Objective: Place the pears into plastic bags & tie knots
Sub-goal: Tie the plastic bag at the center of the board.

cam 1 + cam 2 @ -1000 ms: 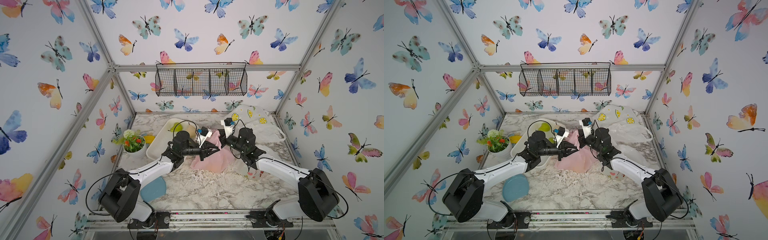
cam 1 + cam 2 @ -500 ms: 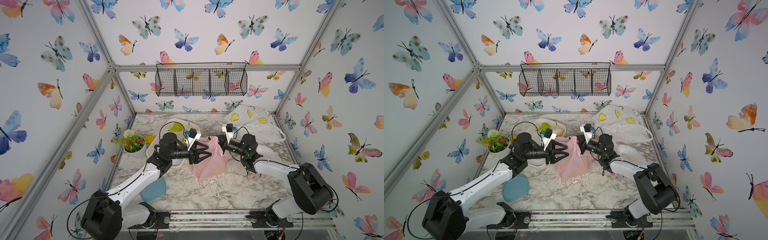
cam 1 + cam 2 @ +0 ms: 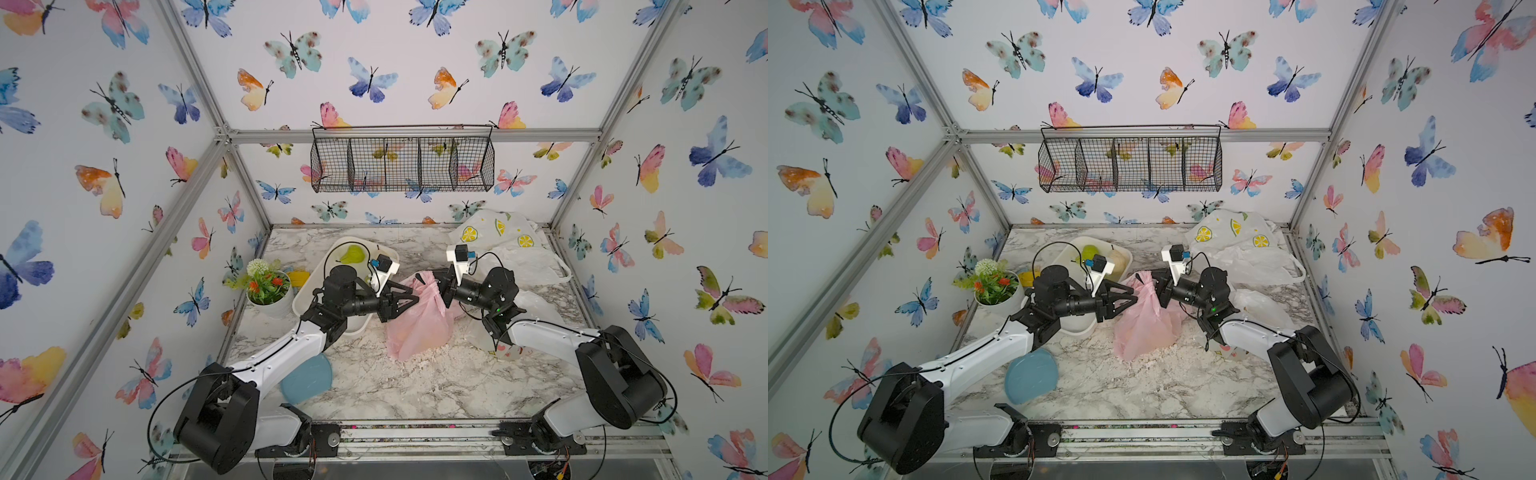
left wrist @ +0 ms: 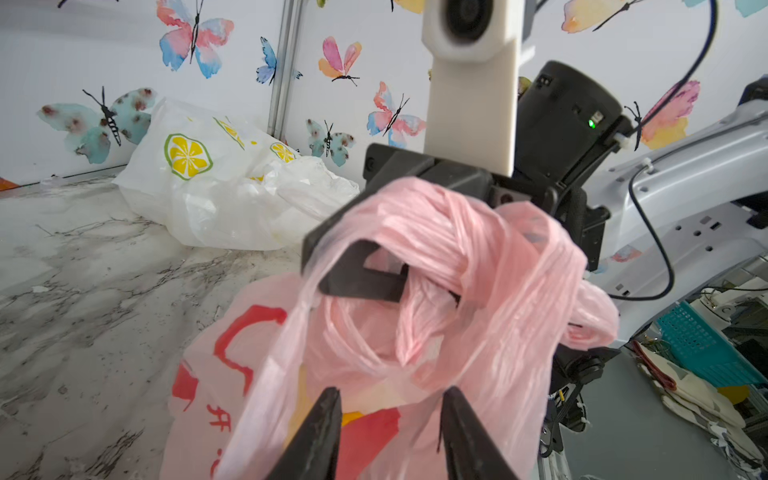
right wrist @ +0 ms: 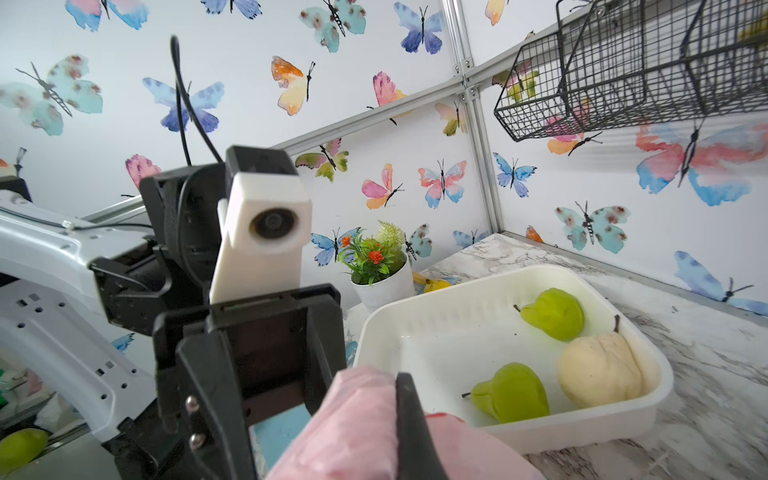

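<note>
The pink plastic bag (image 3: pixel 415 328) (image 3: pixel 1146 324) hangs over the marble table's middle, bulging at the bottom. Its contents are hidden. Its twisted handles (image 4: pixel 436 232) loop loosely around my right gripper (image 3: pixel 432 286) (image 5: pixel 390 415), which is shut on them. My left gripper (image 3: pixel 411 293) (image 4: pixel 392 399) is open just left of the bag's neck, holding nothing. Two green pears (image 5: pixel 552 313) (image 5: pixel 511 392) and a cream pear (image 5: pixel 598 370) lie in the white tray (image 5: pixel 582 432). The lemon bag (image 3: pixel 494 232) and a clear white bag (image 3: pixel 528 266) lie at the back right.
A potted flower (image 3: pixel 268 291) stands left of the tray, with a yellow object (image 3: pixel 299 277) behind it. A blue disc (image 3: pixel 307 378) lies under the left arm. A wire basket (image 3: pixel 403 166) hangs on the back wall. Crumpled printed plastic (image 3: pixel 507 353) lies under the right arm.
My left gripper let go of the pink bag and opened. The bag went from slumped between both grippers to hanging upright from the right gripper, which stayed shut.
</note>
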